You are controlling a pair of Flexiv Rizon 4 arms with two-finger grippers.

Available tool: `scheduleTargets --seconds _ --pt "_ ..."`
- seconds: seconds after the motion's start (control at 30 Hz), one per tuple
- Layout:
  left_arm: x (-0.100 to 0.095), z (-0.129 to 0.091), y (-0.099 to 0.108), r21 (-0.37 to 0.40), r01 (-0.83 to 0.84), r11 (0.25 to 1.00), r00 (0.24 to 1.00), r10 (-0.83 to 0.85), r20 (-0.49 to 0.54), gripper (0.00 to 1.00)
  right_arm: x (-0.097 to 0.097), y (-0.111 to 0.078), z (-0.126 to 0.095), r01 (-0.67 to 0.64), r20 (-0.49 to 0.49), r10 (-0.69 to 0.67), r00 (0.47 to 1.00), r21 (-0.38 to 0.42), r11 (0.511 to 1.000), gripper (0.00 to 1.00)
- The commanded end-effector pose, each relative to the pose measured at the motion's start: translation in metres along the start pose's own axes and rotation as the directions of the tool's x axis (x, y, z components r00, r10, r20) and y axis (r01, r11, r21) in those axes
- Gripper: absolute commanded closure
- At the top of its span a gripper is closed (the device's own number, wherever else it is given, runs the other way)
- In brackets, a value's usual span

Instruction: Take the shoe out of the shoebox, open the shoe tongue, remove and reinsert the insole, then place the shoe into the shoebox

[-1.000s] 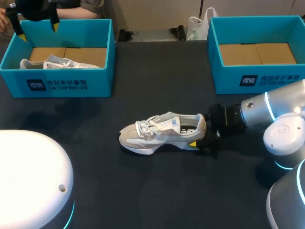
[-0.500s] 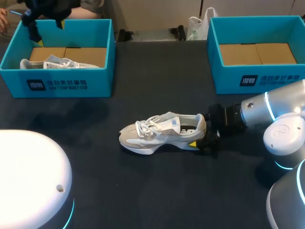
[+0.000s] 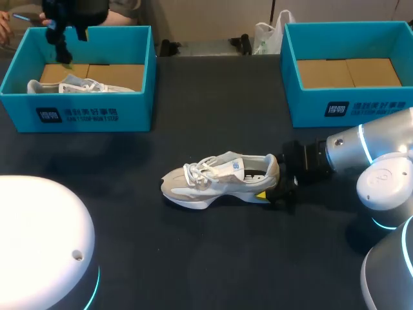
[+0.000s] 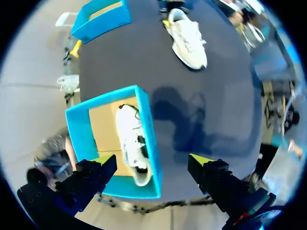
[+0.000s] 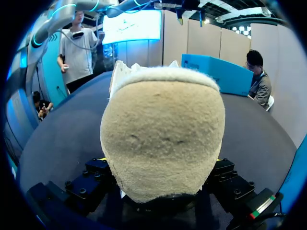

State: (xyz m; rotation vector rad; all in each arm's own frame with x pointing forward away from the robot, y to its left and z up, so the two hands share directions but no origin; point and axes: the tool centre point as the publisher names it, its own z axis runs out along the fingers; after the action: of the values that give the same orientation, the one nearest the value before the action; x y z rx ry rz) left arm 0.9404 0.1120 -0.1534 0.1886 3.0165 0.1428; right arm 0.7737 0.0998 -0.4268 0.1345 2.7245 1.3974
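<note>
1. The shoe (image 3: 219, 177) lies on its sole near the middle of the counter (image 3: 193, 258), toe toward the left edge and heel toward the right. It is out of its box, so the first step looks done.
2. The right pincer (image 3: 276, 192) comes in low from the right edge. Its fingers are closed on the shoe's heel (image 5: 163, 139) from both sides, and the heel fills the right wrist view.
3. The left pincer (image 4: 152, 163) hangs spread wide and holds nothing. It is above the left shoebox (image 3: 97, 113) at the far left corner, where a second shoe (image 3: 77, 85) lies inside.
4. The right shoebox (image 3: 342, 106) stands at the far right corner, showing only its cardboard floor.
5. The step in hand is probably opening the tongue (image 3: 218, 163) — the laces look undisturbed.
6. For the next move, the right pincer should keep the heel steady while the left pincer crosses to the counter's middle, descends over the laces and pinches the tongue's upper edge — lifting gently so the shoe does not tip.
</note>
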Motion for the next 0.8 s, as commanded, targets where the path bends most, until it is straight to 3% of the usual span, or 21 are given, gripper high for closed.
scheduleTargets --seconds 0.03,0.07,0.13,0.43,0.6,0.8 --pt "0.002 0.000 -0.016 -0.001 0.249 0.969 0.968 -0.248 -0.038 0.00 0.000 -0.002 0.004 0.000 0.000 0.000 1.000 0.005 1.000 1.00" --pt "0.006 0.001 -0.022 0.007 0.292 0.956 0.956 -0.292 -0.034 0.00 0.000 -0.002 0.004 0.000 0.000 0.000 1.000 0.005 1.000 1.00" --pt "0.005 0.001 -0.030 -0.022 0.363 0.932 0.923 -0.363 -0.129 0.00 0.000 -0.002 0.004 0.000 0.000 0.000 1.000 0.005 1.000 1.00" --pt "0.011 0.013 -0.060 -0.016 0.588 0.808 0.783 -0.574 -0.239 0.00 0.000 -0.002 0.004 0.000 0.000 0.000 1.000 0.005 1.000 1.00" --pt "0.023 0.023 -0.084 -0.016 0.661 0.750 0.728 -0.646 -0.230 0.00 0.000 -0.002 0.004 0.000 0.000 0.000 1.000 0.005 1.000 1.00" --pt "0.043 0.019 -0.111 0.018 0.720 0.693 0.682 -0.704 -0.196 0.00 0.000 -0.002 0.004 0.000 0.000 0.000 1.000 0.005 1.000 1.00"
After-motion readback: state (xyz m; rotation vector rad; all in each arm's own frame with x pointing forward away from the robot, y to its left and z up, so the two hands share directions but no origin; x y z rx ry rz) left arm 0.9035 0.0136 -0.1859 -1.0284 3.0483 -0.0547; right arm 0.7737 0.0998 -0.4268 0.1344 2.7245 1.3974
